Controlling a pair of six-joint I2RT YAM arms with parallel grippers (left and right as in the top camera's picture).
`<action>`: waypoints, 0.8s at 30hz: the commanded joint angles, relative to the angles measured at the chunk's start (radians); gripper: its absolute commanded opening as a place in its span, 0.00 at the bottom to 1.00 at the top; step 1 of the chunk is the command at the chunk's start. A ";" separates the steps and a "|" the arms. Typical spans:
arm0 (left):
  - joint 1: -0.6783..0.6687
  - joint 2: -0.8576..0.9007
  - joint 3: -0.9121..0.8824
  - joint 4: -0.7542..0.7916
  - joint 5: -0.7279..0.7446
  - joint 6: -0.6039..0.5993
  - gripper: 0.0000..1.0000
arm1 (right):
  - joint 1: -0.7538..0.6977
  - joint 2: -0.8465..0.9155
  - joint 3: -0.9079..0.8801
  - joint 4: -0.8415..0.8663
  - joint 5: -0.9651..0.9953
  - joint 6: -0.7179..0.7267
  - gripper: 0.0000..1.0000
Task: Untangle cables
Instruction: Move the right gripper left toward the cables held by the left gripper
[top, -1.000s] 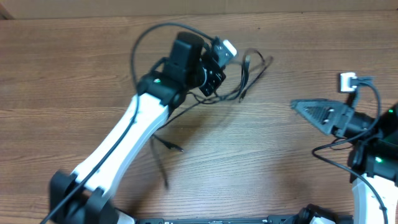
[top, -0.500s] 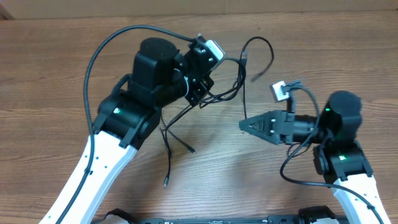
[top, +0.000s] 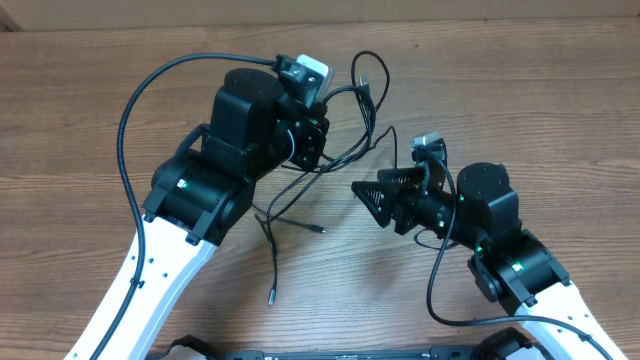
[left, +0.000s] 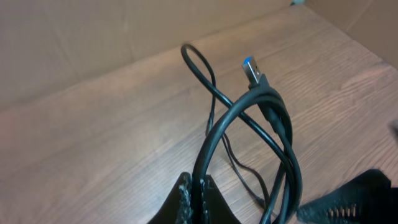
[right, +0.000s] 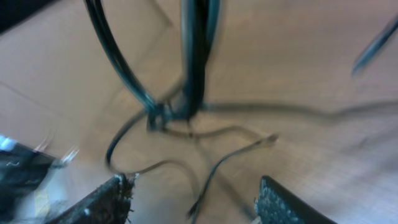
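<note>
- My left gripper (left: 194, 185): fingers pressed together, pinching the black cables (left: 283, 124) at a looped section, held up off the wooden table (top: 80, 120).
- Cables, upper part: loops rise ahead of the left fingertips. One USB plug (left: 252, 67) with a blue insert stands at the top of the bundle.
- Cables, loose tails: thin strands hang from below the left gripper down to the table. One plug end (top: 318, 229) lies between my two arms, another (top: 271, 297) nearer my base.
- My right gripper (right: 193, 190): fingers spread, holding nothing. The hanging strands cross just ahead of its tips. Wrist view blurred.
</note>
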 joint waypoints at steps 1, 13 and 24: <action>-0.002 -0.017 0.010 -0.031 -0.011 -0.163 0.04 | 0.029 -0.005 0.011 0.047 0.129 -0.083 0.60; -0.004 -0.017 0.010 -0.088 0.105 -0.249 0.04 | 0.033 -0.005 0.011 0.106 0.146 -0.090 0.39; -0.018 -0.017 0.010 -0.116 0.130 -0.248 0.04 | 0.033 -0.005 0.011 0.093 0.171 -0.089 0.04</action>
